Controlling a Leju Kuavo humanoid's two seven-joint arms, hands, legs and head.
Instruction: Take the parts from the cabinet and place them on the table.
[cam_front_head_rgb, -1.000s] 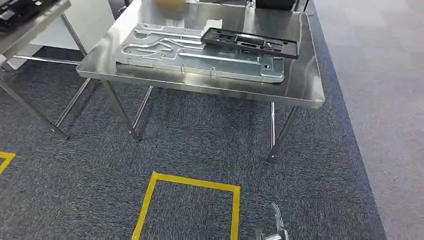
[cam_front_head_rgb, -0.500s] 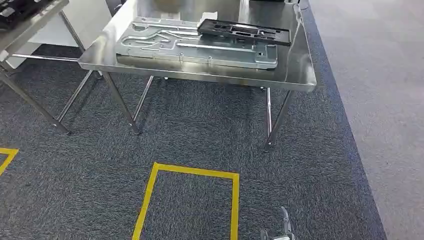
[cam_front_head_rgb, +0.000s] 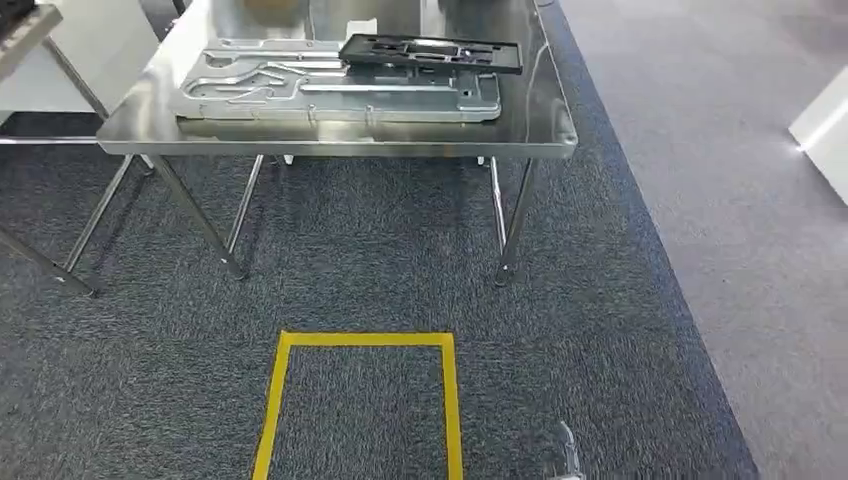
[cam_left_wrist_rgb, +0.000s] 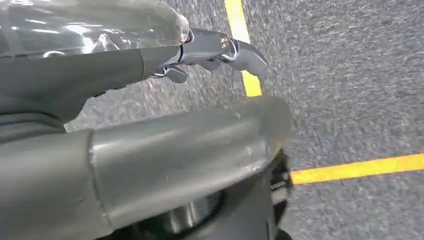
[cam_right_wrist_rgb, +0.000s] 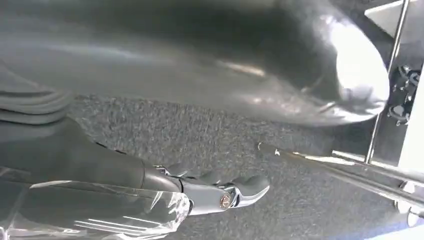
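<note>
On the steel table (cam_front_head_rgb: 540, 135), the flat silver plate (cam_front_head_rgb: 330, 95) carries the black frame (cam_front_head_rgb: 430, 52) on its right end, stacked clear of the edge, while both empty hands, left hand (cam_left_wrist_rgb: 210, 50) and right hand (cam_right_wrist_rgb: 220, 192), hang with fingers loosely apart over carpet.

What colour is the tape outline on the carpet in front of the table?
Yellow. The tape outline shows best in the head view.
</note>
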